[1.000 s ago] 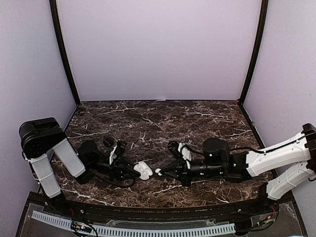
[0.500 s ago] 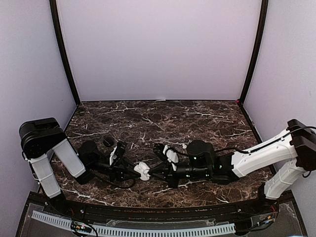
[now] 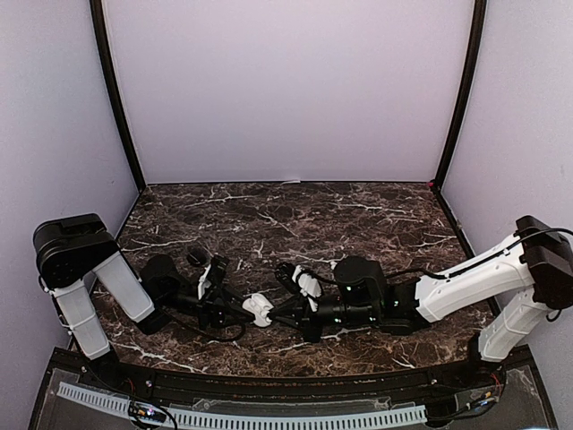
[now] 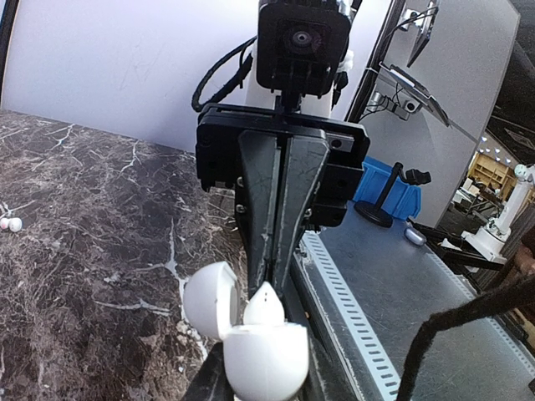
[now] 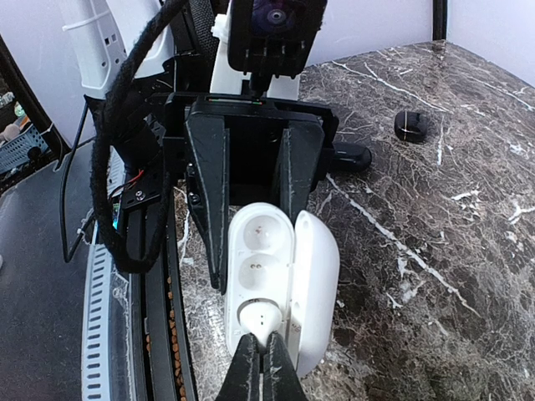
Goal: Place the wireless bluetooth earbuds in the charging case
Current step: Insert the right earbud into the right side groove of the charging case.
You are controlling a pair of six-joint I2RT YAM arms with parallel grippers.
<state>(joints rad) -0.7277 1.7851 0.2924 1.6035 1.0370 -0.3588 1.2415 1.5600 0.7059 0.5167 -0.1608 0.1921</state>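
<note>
The earbud is pinched in the right gripper at the open charging case, clamped by the left gripper by the table near edge; straight, gentle seating is needed

White charging case, dark white-veined table

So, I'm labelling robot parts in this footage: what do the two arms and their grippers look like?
The left arm and right arm have white boxy link covers and black rounded joints. The left gripper and right gripper are black, each with two flat tapering fingers and a small camera mounted on it. Braided black cables run along them.
</note>
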